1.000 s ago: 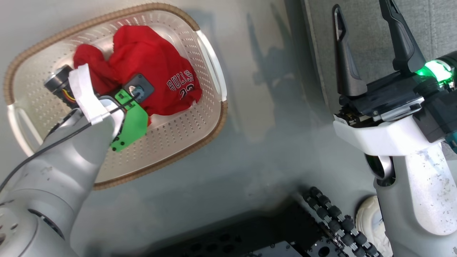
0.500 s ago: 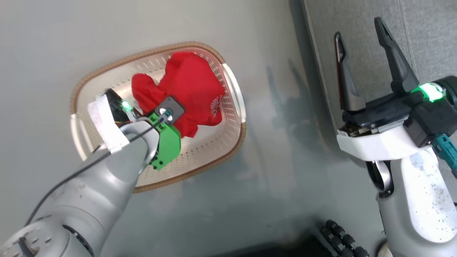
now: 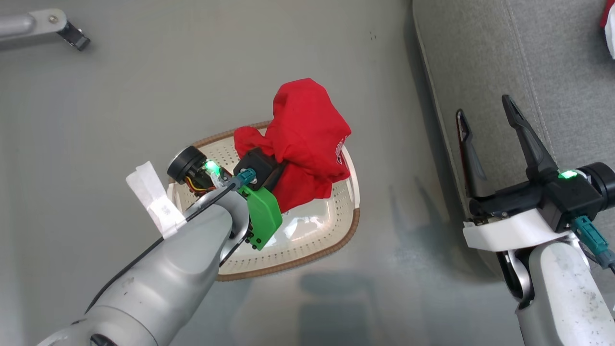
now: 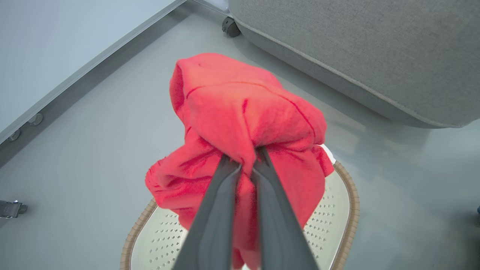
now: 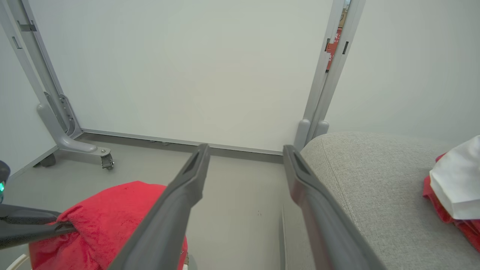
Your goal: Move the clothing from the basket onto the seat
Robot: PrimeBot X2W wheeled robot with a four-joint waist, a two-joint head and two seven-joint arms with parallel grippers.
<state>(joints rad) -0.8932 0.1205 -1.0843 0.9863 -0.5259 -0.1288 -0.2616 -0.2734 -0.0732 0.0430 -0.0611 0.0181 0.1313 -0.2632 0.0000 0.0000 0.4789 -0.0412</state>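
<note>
A red piece of clothing (image 3: 307, 139) hangs bunched above the cream basket (image 3: 298, 259), clear of its floor. My left gripper (image 4: 245, 159) is shut on a fold of it, and the cloth (image 4: 243, 112) drapes over both fingers. In the head view the gripper (image 3: 276, 170) is partly hidden behind the fabric. The grey seat (image 3: 480, 57) lies to the right of the basket. My right gripper (image 3: 484, 108) stands open and empty over the seat's near edge. The right wrist view has that gripper (image 5: 245, 148) between the held clothing (image 5: 101, 217) and the seat (image 5: 367, 187).
Another red and white garment (image 5: 453, 183) lies on the seat at the far right, also at the head view's corner (image 3: 609, 24). A metal frame leg on a caster (image 5: 67, 138) stands by the white wall. Grey floor surrounds the basket rim (image 4: 350, 210).
The head camera has risen, so the picture has shifted. My left gripper has lifted the red clothing up out of the basket. The right gripper has stayed open.
</note>
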